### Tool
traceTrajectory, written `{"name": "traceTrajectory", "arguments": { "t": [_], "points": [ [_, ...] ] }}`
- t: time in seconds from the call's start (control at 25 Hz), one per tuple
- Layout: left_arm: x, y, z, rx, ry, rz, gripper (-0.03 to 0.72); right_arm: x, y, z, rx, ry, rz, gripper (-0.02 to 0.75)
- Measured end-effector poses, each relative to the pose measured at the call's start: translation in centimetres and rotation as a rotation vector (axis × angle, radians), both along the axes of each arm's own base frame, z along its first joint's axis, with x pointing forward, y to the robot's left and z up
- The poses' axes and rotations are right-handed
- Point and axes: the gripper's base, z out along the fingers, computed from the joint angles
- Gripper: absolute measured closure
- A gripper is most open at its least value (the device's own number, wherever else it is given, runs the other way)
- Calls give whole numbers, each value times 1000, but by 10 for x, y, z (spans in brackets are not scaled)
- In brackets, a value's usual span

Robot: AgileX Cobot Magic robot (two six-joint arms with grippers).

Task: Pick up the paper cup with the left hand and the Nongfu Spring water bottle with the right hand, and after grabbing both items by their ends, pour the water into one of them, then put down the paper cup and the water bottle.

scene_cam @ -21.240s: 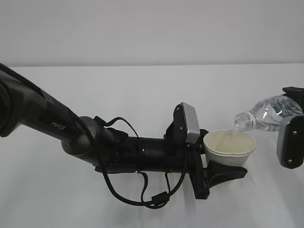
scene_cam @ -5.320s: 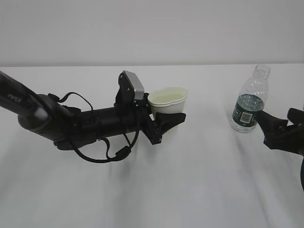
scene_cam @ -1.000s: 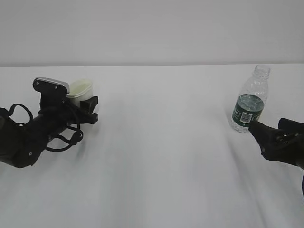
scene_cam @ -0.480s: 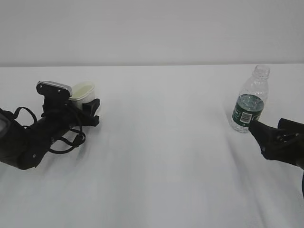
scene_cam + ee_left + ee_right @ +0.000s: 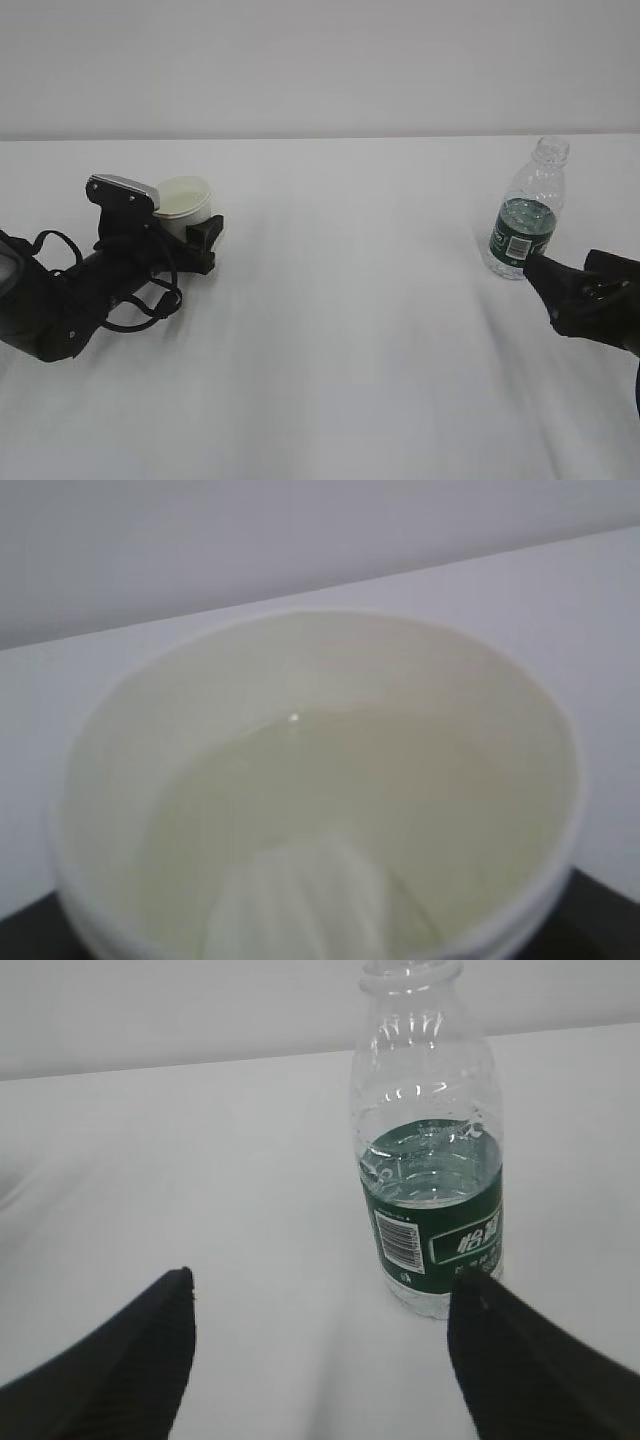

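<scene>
Standing upright on the white desk (image 5: 330, 350) at the left side, the paper cup (image 5: 184, 205) is round at the rim and has the left hand (image 5: 205, 243) around its lower part. The black fingers (image 5: 208, 231) are beside the cup wall, but I cannot tell from these pictures if they press it or are only near it. The left wrist view looks into the cup from very close: the inside is cream-coloured and clear water (image 5: 330, 800) fills much of it.

At the far right of the desk the Nongfu Spring water bottle (image 5: 526, 211) stands upright with no cap, and some water is in it at the level of the green label. The right hand (image 5: 565, 285) is low, just in front of the bottle and apart from it. Its two fingers (image 5: 120, 1360) are spread wide and hold nothing.
</scene>
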Motion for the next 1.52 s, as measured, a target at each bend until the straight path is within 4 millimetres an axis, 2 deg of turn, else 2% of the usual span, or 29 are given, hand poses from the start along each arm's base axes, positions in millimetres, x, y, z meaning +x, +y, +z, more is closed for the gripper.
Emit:
{"name": "traceTrajectory", "arguments": {
  "t": [0.16,0.56,0.72,1.36,1.52],
  "points": [
    [-1,-1,0,5,0,-17,85,0,0,0,0,0,0,148],
    [-1,-1,-1,6,4,-13,77,0,0,0,1,0,-4,149],
    [-8,1,0,10,20,-13,59,0,0,0,1,0,-4,149],
    [-44,13,34,7,39,17,72,-2,3,0,-5,2,35,150],
    [-49,14,46,1,18,21,89,-11,3,9,-6,-29,40,150]
  ]
}}
